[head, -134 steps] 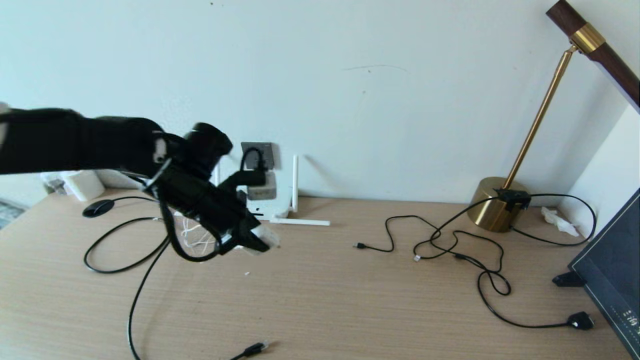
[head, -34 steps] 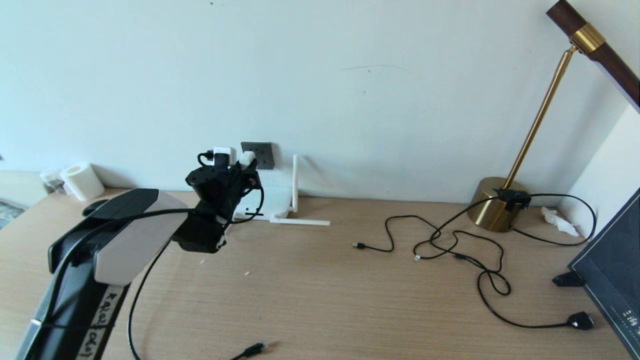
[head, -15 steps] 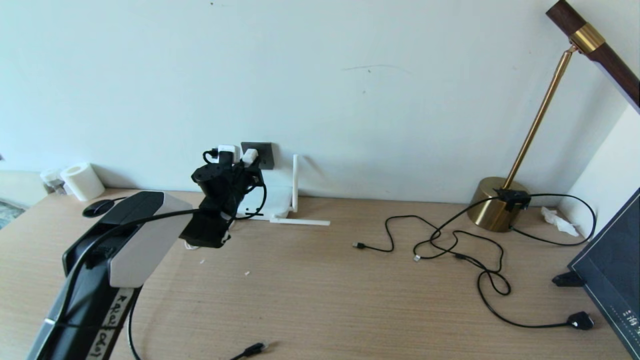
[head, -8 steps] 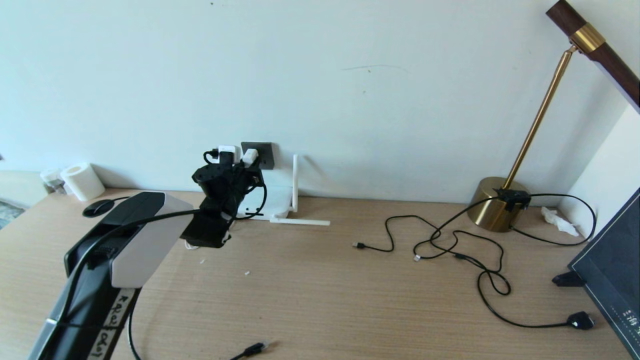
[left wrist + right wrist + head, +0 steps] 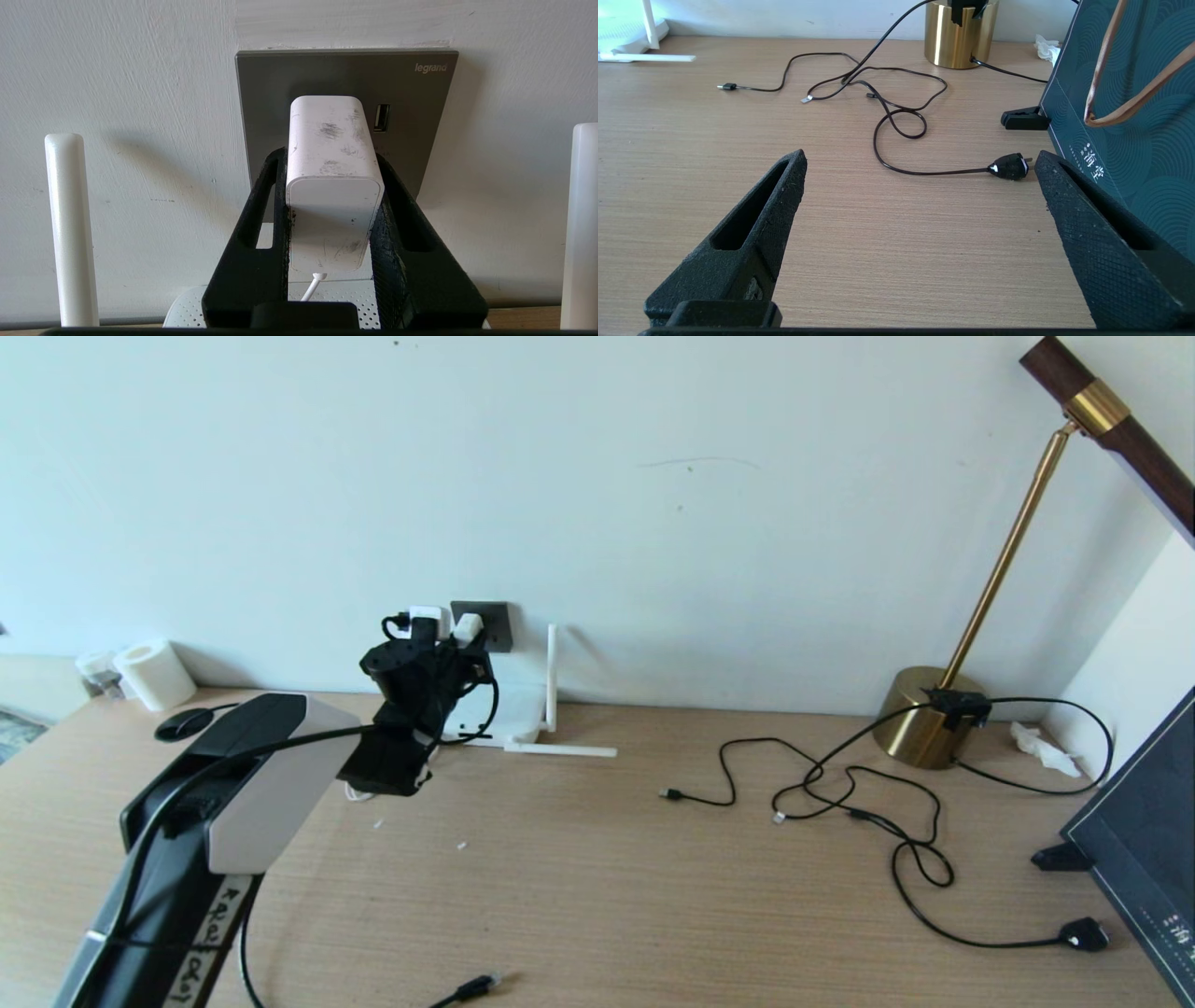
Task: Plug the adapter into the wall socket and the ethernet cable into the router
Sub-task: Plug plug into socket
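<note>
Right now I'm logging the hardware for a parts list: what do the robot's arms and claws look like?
The left arm is black with a pale grey cover panel, a thin black cable along it and a white handwritten label. The left claw has two black wedge-shaped fingers with slot cutouts and gritty textured inner faces. The right claw looks the same.

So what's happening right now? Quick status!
Left gripper shut on the adapter, pressed against the wall socket. Right gripper open, idle over the desk. Ethernet cable not yet plugged in. Nothing in the way.
</note>
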